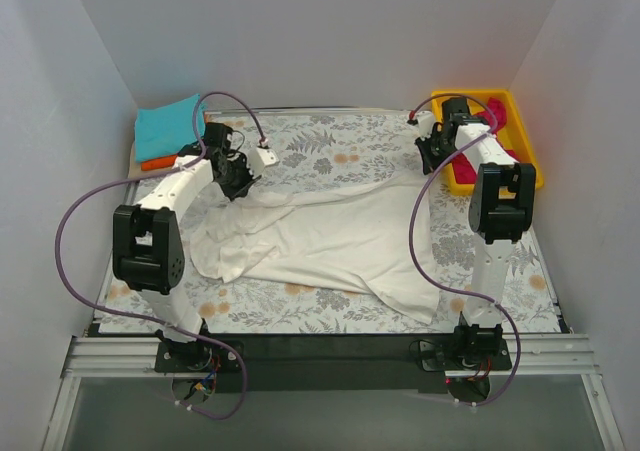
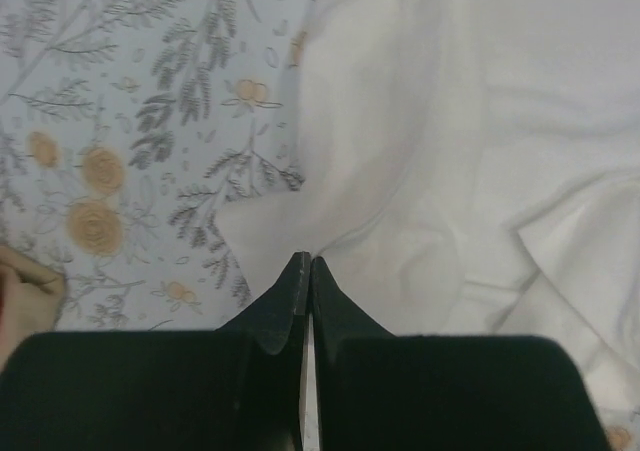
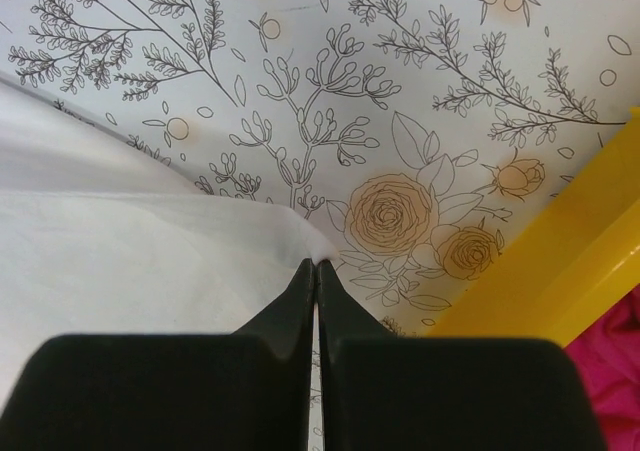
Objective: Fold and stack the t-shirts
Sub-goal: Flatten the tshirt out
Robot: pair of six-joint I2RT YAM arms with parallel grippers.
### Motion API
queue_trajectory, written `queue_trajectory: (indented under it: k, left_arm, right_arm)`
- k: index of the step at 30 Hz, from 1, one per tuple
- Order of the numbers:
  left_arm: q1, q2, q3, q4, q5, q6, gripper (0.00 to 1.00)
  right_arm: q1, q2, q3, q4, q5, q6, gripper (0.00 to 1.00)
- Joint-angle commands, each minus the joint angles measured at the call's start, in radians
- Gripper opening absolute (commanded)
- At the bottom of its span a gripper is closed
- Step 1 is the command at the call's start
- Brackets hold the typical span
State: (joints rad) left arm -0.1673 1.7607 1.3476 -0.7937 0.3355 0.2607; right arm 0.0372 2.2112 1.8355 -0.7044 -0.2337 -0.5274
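Observation:
The cream-white t-shirt (image 1: 330, 236) lies rumpled and partly spread in the middle of the floral table cloth (image 1: 330, 146). My left gripper (image 1: 238, 183) is shut on its far left edge; in the left wrist view the closed tips (image 2: 305, 261) pinch a fold of the cream cloth (image 2: 480, 151). My right gripper (image 1: 428, 161) is shut on its far right corner; in the right wrist view the tips (image 3: 316, 263) hold the cloth corner (image 3: 130, 261). The teal t-shirt (image 1: 168, 126) lies folded on the orange one (image 1: 155, 161) at the back left. The magenta-pink t-shirt (image 1: 495, 111) lies in the bin.
A yellow bin (image 1: 520, 146) stands at the back right, close beside my right gripper; its wall (image 3: 560, 261) and the pink cloth (image 3: 615, 361) show in the right wrist view. White walls enclose the table on three sides.

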Motion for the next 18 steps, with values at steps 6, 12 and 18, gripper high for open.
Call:
queue_trajectory:
  k: [6,12,18]
  left_arm:
    - [0.101,0.219,0.258,0.474,-0.194,-0.207,0.0]
    - [0.124,0.468,0.439,0.689,-0.256,-0.304,0.0]
    - [0.126,0.617,0.498,0.922,-0.322,-0.351,0.0]
  right_arm:
    - [-0.028,0.06,0.228,0.003,0.082,0.013,0.01]
    - [-0.025,0.192,0.379,0.022,0.111,0.038,0.01]
    - [-0.002,0.252,0.361,0.205,0.197,0.061,0.01]
